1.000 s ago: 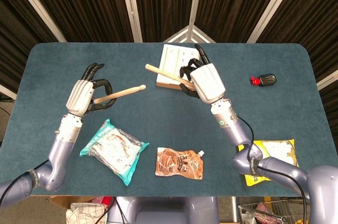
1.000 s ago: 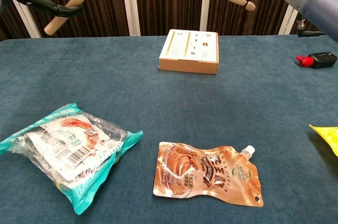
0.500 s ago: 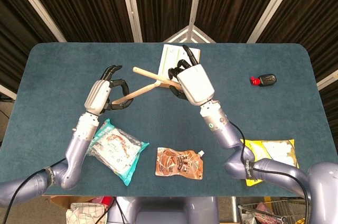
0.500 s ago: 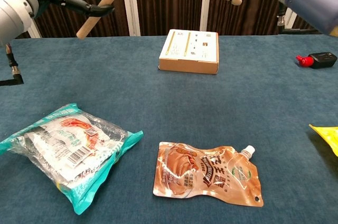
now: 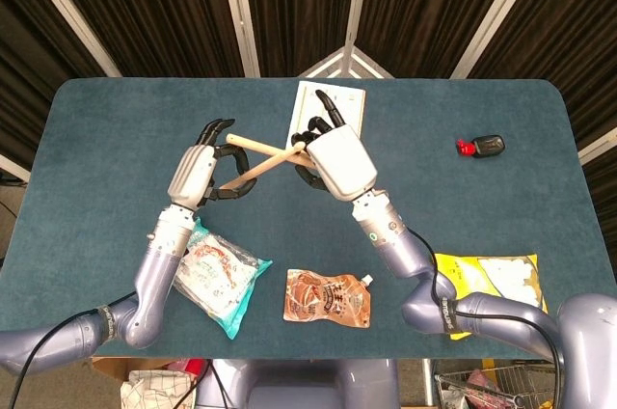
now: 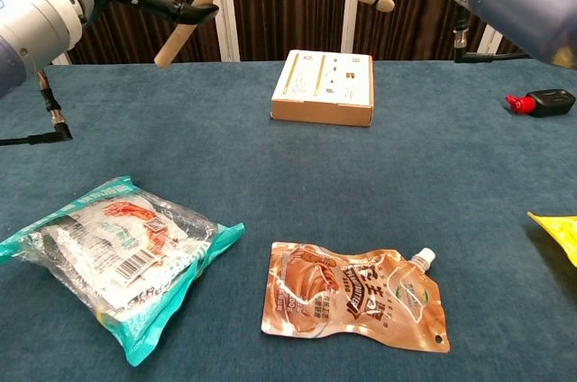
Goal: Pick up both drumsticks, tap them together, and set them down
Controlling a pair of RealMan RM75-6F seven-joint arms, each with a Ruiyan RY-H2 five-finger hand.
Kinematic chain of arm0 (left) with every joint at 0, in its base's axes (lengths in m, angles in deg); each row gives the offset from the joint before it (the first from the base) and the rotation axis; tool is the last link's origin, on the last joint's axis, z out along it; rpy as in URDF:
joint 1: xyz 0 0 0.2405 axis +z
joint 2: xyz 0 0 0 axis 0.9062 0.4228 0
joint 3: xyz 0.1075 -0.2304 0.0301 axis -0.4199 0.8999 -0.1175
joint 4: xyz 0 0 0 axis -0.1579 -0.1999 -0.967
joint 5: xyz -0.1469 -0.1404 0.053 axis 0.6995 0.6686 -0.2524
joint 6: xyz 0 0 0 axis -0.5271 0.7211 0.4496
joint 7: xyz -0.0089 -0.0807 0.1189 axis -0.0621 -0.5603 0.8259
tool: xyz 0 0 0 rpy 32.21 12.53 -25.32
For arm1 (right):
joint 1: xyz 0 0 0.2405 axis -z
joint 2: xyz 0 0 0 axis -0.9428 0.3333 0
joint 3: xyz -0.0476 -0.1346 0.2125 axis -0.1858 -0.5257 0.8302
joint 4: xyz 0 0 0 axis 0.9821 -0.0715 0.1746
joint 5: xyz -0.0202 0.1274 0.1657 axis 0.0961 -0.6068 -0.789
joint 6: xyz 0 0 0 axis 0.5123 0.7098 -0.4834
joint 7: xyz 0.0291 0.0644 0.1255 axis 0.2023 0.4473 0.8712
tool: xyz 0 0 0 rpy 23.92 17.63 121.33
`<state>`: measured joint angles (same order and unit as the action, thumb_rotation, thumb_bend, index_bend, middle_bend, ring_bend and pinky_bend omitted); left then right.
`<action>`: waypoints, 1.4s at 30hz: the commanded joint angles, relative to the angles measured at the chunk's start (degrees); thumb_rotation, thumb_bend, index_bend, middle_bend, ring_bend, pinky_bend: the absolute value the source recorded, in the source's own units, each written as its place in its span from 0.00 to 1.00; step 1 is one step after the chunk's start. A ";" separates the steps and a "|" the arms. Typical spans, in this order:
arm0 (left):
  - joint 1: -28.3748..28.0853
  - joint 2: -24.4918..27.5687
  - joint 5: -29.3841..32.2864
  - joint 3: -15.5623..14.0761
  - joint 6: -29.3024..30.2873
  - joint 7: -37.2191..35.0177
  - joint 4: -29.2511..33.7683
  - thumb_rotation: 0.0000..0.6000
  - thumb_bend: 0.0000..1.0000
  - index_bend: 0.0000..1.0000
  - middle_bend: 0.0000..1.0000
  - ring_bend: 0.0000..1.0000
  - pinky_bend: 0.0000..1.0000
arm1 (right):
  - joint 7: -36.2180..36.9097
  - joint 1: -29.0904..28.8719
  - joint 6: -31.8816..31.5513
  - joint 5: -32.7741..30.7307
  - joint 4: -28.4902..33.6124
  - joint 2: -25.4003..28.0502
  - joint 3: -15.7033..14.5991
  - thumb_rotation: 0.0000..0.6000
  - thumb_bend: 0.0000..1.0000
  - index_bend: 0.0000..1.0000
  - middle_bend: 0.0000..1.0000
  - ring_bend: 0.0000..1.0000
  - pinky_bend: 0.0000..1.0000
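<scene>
Both hands drawn inward, left hand [image 5: 198,170] and right hand [image 5: 337,160] each grasping a drumstick, left drumstick [image 5: 262,164] crossing right drumstick [image 5: 256,146]

A robot test lab or recording studio, by the look of it: a blue felt-covered table [image 5: 106,110] backed from 10 to 2 o'clock by dark pleated curtains [image 5: 299,4] with white vertical frame bars [image 5: 239,9], and cables trailing below the table's near edge.

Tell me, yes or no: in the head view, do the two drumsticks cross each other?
Yes, the left hand and right hand hold the drumsticks so they form an X above the table.
</scene>
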<state>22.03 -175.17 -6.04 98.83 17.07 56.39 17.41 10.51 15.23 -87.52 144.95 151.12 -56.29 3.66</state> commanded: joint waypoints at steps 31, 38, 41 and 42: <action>1.19 1.37 3.09 1.45 -0.02 0.98 1.04 1.00 0.39 0.66 0.64 0.10 0.00 | 0.25 0.98 -1.27 -0.51 1.45 0.97 -0.22 1.00 0.42 0.70 0.68 0.39 0.00; 1.08 1.81 2.70 0.94 -1.06 0.74 1.24 1.00 0.39 0.66 0.64 0.10 0.00 | 0.11 1.06 -1.37 -0.85 1.59 0.96 -0.13 1.00 0.42 0.70 0.68 0.39 0.00; 1.18 2.26 1.55 0.12 -1.41 0.58 1.46 1.00 0.39 0.66 0.64 0.10 0.00 | 0.25 1.19 -1.54 -1.21 1.39 0.95 0.09 1.00 0.42 0.70 0.68 0.39 0.00; 1.35 2.51 0.91 -0.18 -1.38 0.16 1.50 1.00 0.39 0.66 0.64 0.10 0.00 | 0.36 1.33 -1.63 -1.43 1.18 1.01 0.17 1.00 0.42 0.70 0.68 0.39 0.00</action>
<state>23.19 -173.01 -4.39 99.11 15.78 56.98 18.79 10.80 16.47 -89.08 143.63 152.41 -55.31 3.76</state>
